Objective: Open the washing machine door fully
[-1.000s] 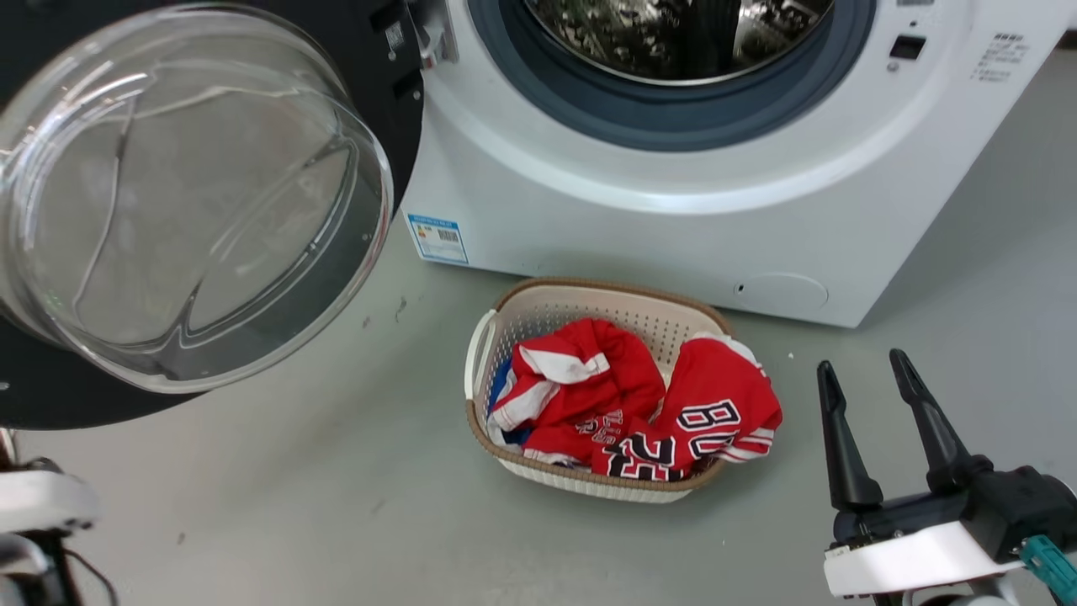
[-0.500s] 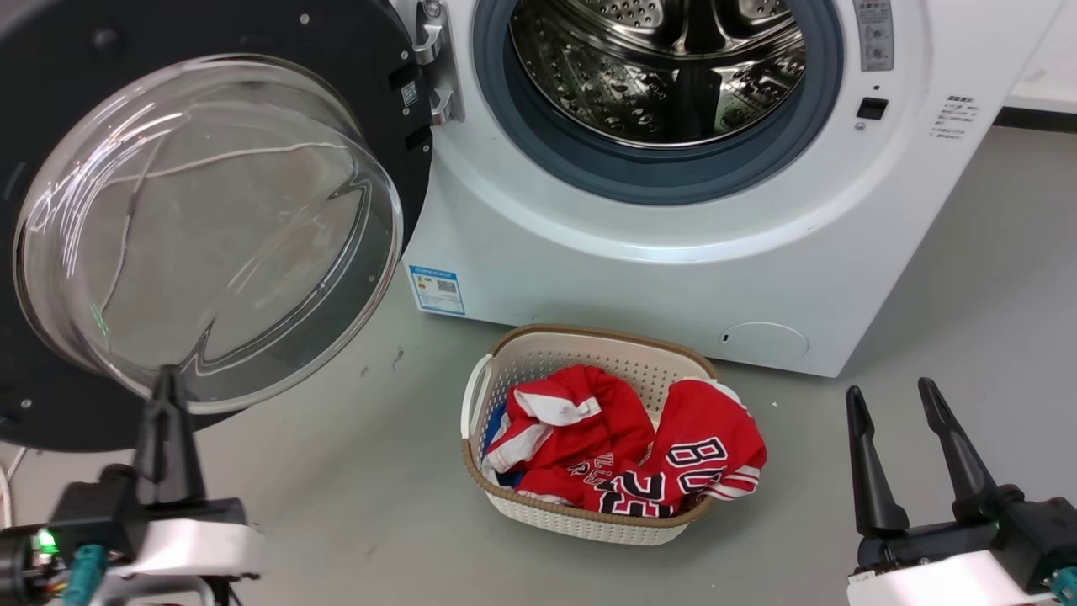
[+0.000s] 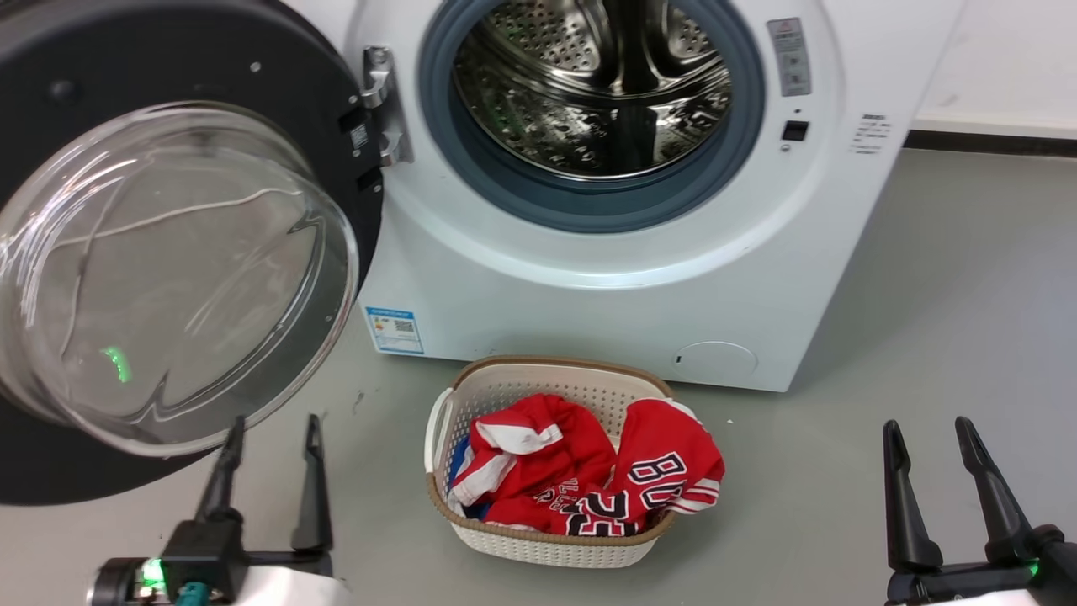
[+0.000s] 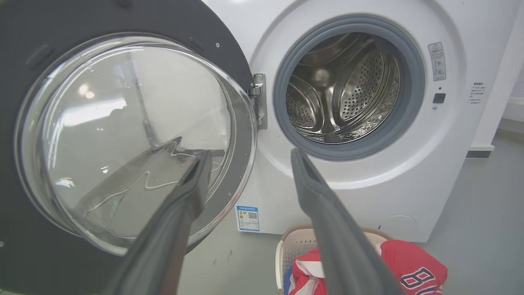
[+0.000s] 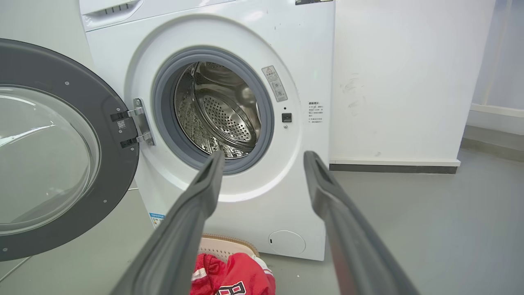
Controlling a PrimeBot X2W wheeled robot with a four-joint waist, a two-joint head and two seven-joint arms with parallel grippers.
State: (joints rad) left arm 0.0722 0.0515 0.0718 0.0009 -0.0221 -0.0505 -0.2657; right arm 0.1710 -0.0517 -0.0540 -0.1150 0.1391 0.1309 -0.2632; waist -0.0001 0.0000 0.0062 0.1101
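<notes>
Nearest us, our left gripper [image 3: 276,421] rises at the lower left of the head view, its two long, dark, tapering fingers spread apart and holding nothing. Our right gripper [image 3: 925,423] stands at the lower right, likewise released and empty, over the smooth grey-green floor [image 3: 925,295]. Between the grippers, on the floor just before the machine's front, sits an oval cream plastic basket [image 3: 555,364] with a perforated wall and a brown woven rim. It is heaped with crumpled red, white and blue jerseys [image 3: 538,459].

The door [image 3: 168,67] hangs just beyond and above the left gripper. It is a large, round, glossy black ring with a bulging clear glass bowl [image 3: 168,278] facing us. It is swung out on its metal hinge [image 3: 383,105] to the left of the machine [image 3: 589,303], away from the opening. One left fingertip overlaps the bowl's lower rim in the head view, and we cannot tell whether they touch. The right gripper is well apart from the door, with the basket between them.

Farther back, the white boxy machine shows a grey rubber gasket [image 3: 589,215] around a perforated steel drum [image 3: 589,101]. It has a blue label [image 3: 394,330] at its lower left corner and a small round flap [image 3: 715,360] at its lower right. Behind it, a white wall [image 3: 1010,59] meets the floor.
</notes>
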